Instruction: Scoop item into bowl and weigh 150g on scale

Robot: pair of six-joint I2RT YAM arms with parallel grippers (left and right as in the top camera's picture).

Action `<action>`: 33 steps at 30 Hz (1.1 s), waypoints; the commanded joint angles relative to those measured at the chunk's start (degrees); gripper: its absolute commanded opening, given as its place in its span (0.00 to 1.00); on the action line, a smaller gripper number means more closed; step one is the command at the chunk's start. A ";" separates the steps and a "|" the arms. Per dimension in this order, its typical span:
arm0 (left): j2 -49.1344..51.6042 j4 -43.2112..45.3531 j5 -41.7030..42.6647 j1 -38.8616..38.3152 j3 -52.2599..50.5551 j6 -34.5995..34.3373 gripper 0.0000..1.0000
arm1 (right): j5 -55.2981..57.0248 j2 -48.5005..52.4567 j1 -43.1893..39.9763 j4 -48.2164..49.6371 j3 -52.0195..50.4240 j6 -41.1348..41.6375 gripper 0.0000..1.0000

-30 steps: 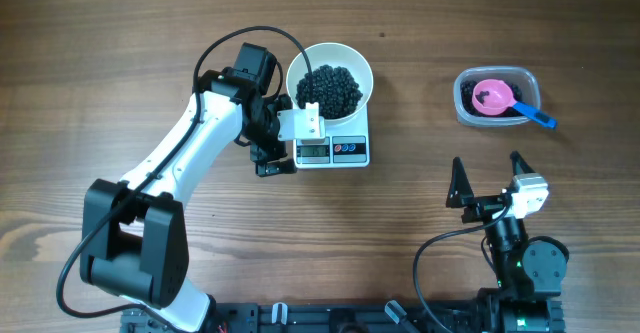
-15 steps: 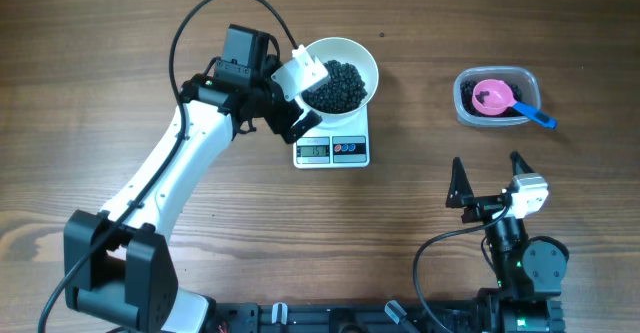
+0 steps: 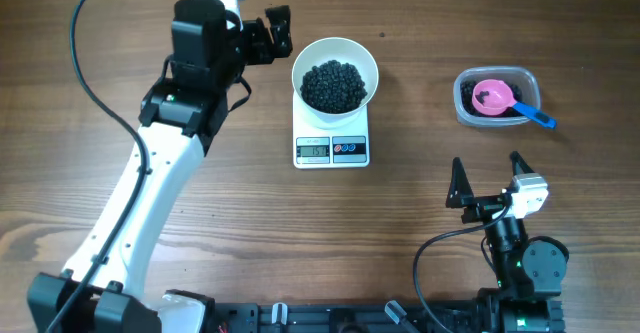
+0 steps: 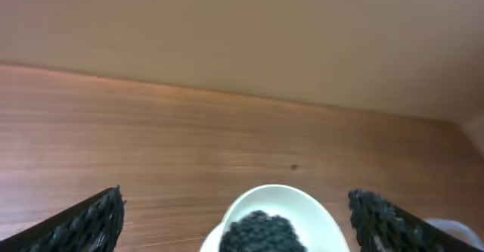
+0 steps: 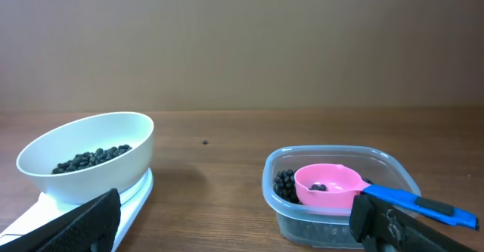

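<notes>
Many black beans [image 3: 333, 85] heaped in white bowl [image 3: 369, 61], seated atop scale [image 3: 352, 128]; display edge turned toward robot, digits unreadable, long axis not judgeable with rear hidden under bowl. Left gripper [image 3: 281, 35] spread wide, empty, just left of bowl, fingers pointing at it; right gripper [image 3: 487, 165] likewise wide, empty, well apart from scale.

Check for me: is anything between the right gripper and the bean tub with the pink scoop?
Nothing visible. Only bare table lies between the open right gripper and the clear tub of black beans; the pink scoop rests inside it.
</notes>
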 commanded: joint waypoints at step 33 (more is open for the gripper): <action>-16.17 -22.75 -24.52 1.01 0.13 -14.21 1.00 | 0.98 -0.52 -0.28 0.24 -0.04 0.61 0.99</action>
